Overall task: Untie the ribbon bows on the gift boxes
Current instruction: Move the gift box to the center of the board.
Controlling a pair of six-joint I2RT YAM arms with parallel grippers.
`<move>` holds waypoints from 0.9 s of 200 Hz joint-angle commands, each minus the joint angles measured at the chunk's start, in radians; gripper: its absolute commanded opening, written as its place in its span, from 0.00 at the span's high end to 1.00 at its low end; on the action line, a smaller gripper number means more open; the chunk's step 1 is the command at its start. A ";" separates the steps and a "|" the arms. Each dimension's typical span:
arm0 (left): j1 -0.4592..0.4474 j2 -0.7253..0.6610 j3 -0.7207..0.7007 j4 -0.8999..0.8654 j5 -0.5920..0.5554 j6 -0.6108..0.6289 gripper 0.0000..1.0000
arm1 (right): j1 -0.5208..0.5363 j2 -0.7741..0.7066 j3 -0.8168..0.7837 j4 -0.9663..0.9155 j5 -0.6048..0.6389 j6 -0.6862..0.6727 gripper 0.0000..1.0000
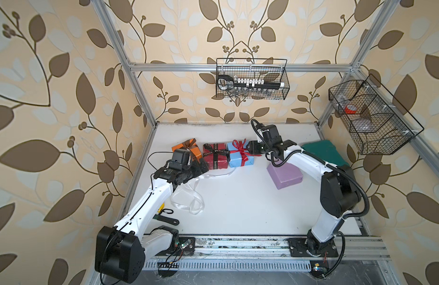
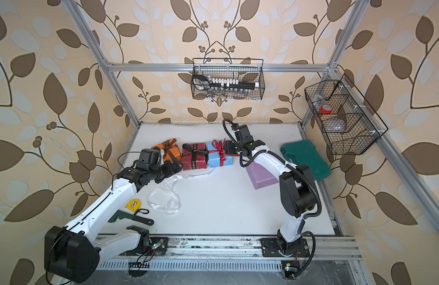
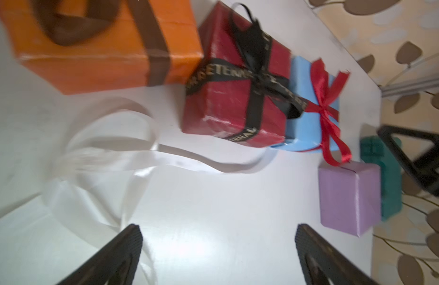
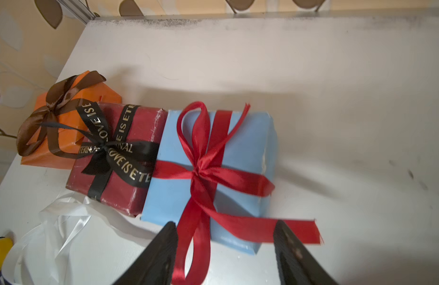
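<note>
red ribbon (image 4: 206, 170), between right gripper (image 4: 224, 223) parted tips

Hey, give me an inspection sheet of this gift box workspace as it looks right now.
Surface: white tabletop, smudged along the back edge.
Job's things: orange box, dark red box and light blue box with bows tied; lilac box bare; white ribbon loose on the table.
Clutter: dark-green case; yellow tape measure; dark hand tool.
Grippers: left gripper open beside the white ribbon; right gripper open, red ribbon tails between its jaws.
Cables: black corrugated cable along the right arm; thin black cable by the left arm.
Surroundings: leaf wallpaper, aluminium frame, back wire basket, side wire basket.
</note>
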 commanded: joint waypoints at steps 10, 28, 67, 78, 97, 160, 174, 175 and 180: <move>-0.074 0.052 -0.037 0.170 0.073 -0.102 0.01 | -0.038 0.176 0.169 -0.009 -0.102 -0.075 0.32; -0.106 0.092 -0.028 0.188 0.057 -0.093 0.01 | -0.052 0.261 0.257 -0.014 -0.105 -0.111 0.31; -0.128 0.151 -0.040 0.244 0.093 -0.089 0.01 | -0.067 0.406 0.439 -0.061 -0.202 -0.209 0.28; -0.133 0.161 -0.050 0.262 0.105 -0.094 0.01 | -0.070 0.453 0.503 -0.103 -0.255 -0.239 0.28; -0.143 0.171 -0.063 0.282 0.108 -0.106 0.01 | -0.072 0.535 0.614 -0.195 -0.350 -0.281 0.29; -0.148 0.175 -0.075 0.298 0.097 -0.111 0.01 | -0.089 0.491 0.474 -0.219 -0.496 -0.315 0.34; -0.148 0.180 -0.080 0.299 0.091 -0.114 0.01 | -0.093 0.447 0.407 -0.208 -0.510 -0.313 0.35; -0.148 0.181 -0.080 0.300 0.091 -0.114 0.01 | -0.094 0.443 0.402 -0.206 -0.512 -0.312 0.36; -0.148 0.183 -0.082 0.302 0.092 -0.114 0.01 | -0.095 0.425 0.373 -0.198 -0.517 -0.308 0.36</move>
